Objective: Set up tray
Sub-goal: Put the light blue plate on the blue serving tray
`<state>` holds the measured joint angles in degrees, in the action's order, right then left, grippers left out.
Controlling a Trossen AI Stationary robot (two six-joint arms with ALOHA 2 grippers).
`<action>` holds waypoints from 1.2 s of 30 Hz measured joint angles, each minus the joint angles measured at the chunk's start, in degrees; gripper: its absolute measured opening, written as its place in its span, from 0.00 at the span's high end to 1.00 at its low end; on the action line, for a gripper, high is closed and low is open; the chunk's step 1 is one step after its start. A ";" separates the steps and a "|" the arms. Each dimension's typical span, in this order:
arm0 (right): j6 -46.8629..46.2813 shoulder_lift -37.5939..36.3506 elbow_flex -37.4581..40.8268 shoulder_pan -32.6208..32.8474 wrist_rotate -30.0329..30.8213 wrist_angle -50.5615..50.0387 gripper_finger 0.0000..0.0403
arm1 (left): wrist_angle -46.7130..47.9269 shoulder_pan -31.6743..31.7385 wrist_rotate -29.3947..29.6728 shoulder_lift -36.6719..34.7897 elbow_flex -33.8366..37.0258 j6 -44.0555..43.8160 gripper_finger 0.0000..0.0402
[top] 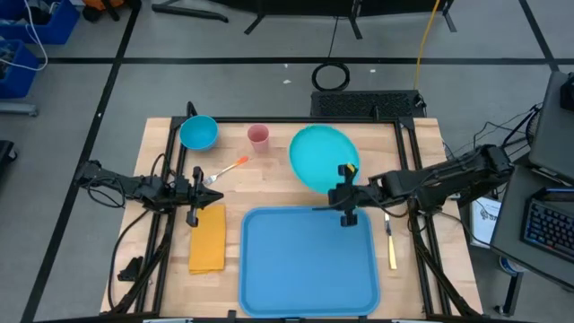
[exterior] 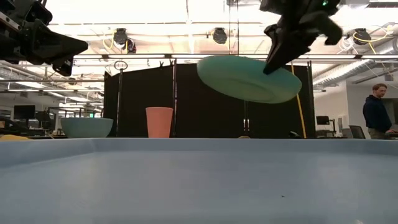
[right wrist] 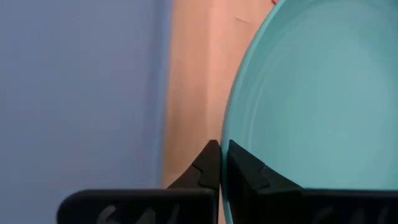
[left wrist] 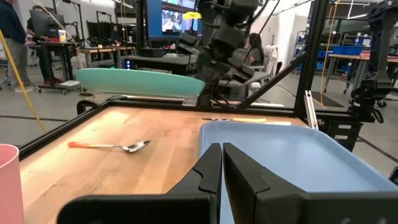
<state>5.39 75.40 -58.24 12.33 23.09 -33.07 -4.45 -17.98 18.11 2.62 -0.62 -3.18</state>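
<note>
Nowhere does any legible label or writing show. The blue tray (top: 308, 260) lies flat at the near middle of the pale wooden table (top: 269, 175), in a workshop with black curtains and lit ceiling lamps. The right gripper (top: 345, 199), clamped on the teal plate (top: 321, 156) by its rim, holds it tilted in the air. The left gripper (top: 194, 196) hangs closed and empty above the yellow napkin (top: 208, 238)

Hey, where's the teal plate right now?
The teal plate is off the table, tilted, held by its rim in the right gripper, just beyond the blue tray's far edge, right of the pink cup.
</note>
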 joint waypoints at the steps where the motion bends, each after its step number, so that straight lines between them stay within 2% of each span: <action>1: -0.03 0.00 0.00 0.73 -0.83 0.28 1.00 | 0.00 -0.02 0.00 -0.01 0.00 -0.01 0.95; 7: -0.19 0.03 0.00 4.87 -5.37 3.27 1.00 | 0.02 -0.02 0.00 -0.01 0.00 -0.15 0.95; 11: 0.23 0.76 0.00 7.50 -6.01 3.27 1.00 | 0.02 -0.02 0.00 -0.01 0.00 -0.22 0.95; 17: 2.65 4.16 0.00 11.51 -11.75 5.23 1.00 | 0.04 -0.01 0.00 -0.01 0.00 -0.34 0.95; 29: 11.77 12.62 -2.63 18.12 -12.70 6.11 1.00 | 0.28 -0.02 0.00 -0.01 -0.02 -0.33 0.95; 33: 15.61 12.72 -3.10 20.12 -12.74 6.77 1.00 | 0.35 -0.02 0.00 -0.01 -0.02 -0.46 0.95; 36: 15.22 12.74 -3.10 21.41 -12.93 6.91 1.00 | 0.36 -0.02 -0.03 0.01 -0.02 -0.67 0.95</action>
<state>20.60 88.14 -61.34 33.74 10.16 -26.16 -4.08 -18.00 18.08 2.63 -0.64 -3.85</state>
